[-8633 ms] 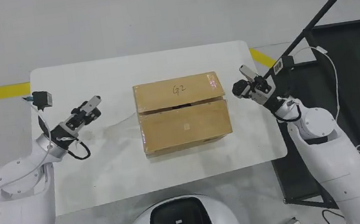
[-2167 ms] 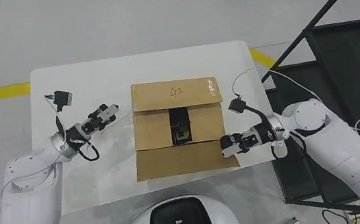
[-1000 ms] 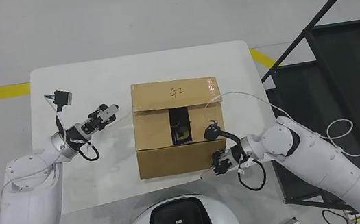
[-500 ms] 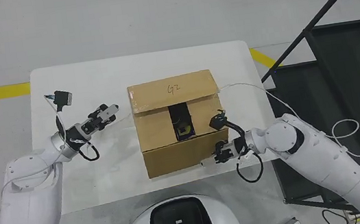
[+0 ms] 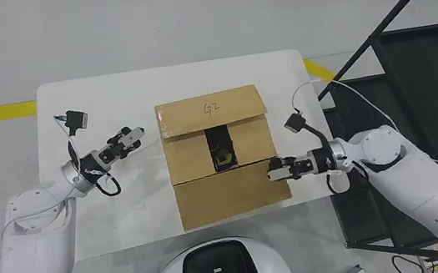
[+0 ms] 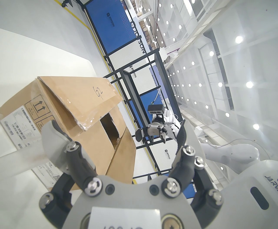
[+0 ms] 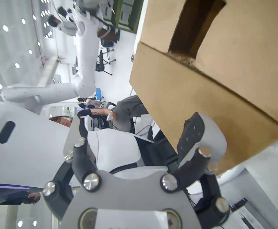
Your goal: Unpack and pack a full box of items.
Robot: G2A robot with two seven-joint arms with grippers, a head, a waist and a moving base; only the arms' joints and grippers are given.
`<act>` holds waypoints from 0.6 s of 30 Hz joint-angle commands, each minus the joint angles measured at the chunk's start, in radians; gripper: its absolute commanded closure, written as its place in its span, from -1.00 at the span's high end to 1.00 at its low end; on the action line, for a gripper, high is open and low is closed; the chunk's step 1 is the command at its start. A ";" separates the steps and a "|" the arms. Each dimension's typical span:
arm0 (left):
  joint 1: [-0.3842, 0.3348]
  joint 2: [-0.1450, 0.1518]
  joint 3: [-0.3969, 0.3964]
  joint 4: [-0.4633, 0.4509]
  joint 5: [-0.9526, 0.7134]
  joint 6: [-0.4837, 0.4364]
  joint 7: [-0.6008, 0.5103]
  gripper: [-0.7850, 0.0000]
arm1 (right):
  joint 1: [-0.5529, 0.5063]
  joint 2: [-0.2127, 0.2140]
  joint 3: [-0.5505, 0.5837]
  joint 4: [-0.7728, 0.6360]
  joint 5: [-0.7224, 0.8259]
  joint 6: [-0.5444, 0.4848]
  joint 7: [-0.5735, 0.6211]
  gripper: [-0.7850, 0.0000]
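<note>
Box flap (image 5: 231, 195) lower than before, right hand (image 5: 275, 169) released at its edge, left hand (image 5: 130, 136) spread.

L gripper (image 5: 135, 133) out to the side, fingers spread; R gripper (image 5: 272, 169) angled inward, fingers also apart.

The box (image 5: 220, 157) stands at the centre of the table (image 5: 130, 225), its inner flaps (image 5: 188, 158) leaving only a narrow slot (image 5: 220, 146). Wide room lies toward the left edge. The right strip is narrower, with a black rack (image 5: 421, 74) just beyond.

Box (image 5: 204, 147) mid-table (image 5: 134, 220), left gripper (image 5: 132, 136) left of it, right gripper (image 5: 275, 169) at its right
</note>
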 commanded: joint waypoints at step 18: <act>0.000 0.000 0.000 0.000 0.000 0.000 0.000 1.00 | -0.022 0.007 0.133 0.125 0.311 -0.042 0.110 1.00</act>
